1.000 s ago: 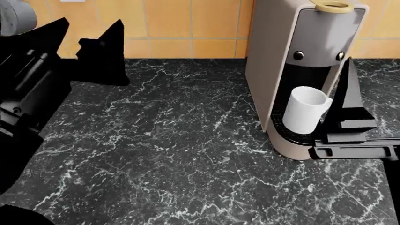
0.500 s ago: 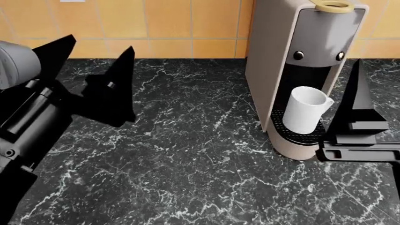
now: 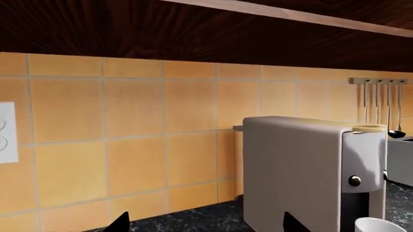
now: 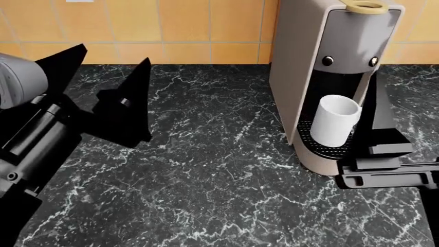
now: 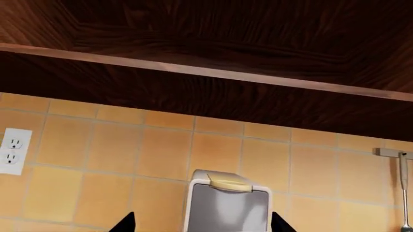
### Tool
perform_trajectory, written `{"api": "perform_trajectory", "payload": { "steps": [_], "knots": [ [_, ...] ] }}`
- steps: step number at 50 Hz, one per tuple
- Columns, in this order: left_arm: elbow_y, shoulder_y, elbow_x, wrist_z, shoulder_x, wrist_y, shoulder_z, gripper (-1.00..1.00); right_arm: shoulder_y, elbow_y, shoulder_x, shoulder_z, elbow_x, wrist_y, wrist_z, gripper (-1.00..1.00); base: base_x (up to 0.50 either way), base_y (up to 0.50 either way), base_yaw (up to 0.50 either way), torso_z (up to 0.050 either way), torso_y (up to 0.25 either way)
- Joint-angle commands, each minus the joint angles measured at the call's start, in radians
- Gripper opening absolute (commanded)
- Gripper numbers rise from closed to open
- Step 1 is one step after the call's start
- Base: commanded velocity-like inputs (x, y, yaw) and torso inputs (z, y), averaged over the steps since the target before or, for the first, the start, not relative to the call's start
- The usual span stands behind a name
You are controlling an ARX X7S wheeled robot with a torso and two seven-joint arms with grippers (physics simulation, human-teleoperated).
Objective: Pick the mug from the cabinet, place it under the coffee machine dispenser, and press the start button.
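The white mug [image 4: 336, 121] stands upright on the round black drip tray inside the recess of the pale grey coffee machine [image 4: 295, 67]. Two round buttons [image 4: 328, 60] sit on its front above the recess. My right gripper [image 4: 384, 98] is open and empty. Its one visible finger stands close beside the mug's right side. In the right wrist view the machine [image 5: 226, 203] shows between the spread tips of the right gripper [image 5: 201, 224]. My left gripper [image 4: 113, 56] is open and empty over the counter, well left of the machine. The left wrist view shows the machine [image 3: 297, 164] and the mug's rim [image 3: 380, 224].
The counter [image 4: 205, 170] is black marble, backed by an orange tile wall [image 4: 185, 25]. A dark wood cabinet underside [image 5: 213, 43] hangs above. There is a wall outlet [image 5: 13, 145] to the left and a utensil rail [image 3: 380, 96] to the right of the machine.
My right gripper has shifted left, closer to the mug's side. My left gripper has moved slightly right toward the machine. The mug has not moved.
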Motion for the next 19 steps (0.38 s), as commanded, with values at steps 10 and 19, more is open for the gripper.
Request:
{"api": "perform_trajectory", "payload": {
  "steps": [10,19],
  "knots": [
    [0.009,0.026,-0.007,0.000,-0.017,0.032,0.013,1.00,0.037,0.000,-0.025,-0.055,-0.012,-0.024,0.009,1.00,0.00,0.00,0.00,0.000,0.000],
    [0.009,0.030,-0.008,-0.004,-0.024,0.045,0.019,1.00,0.037,0.000,-0.020,-0.048,-0.007,-0.022,0.004,1.00,0.00,0.00,0.00,0.000,0.000]
  ]
}}
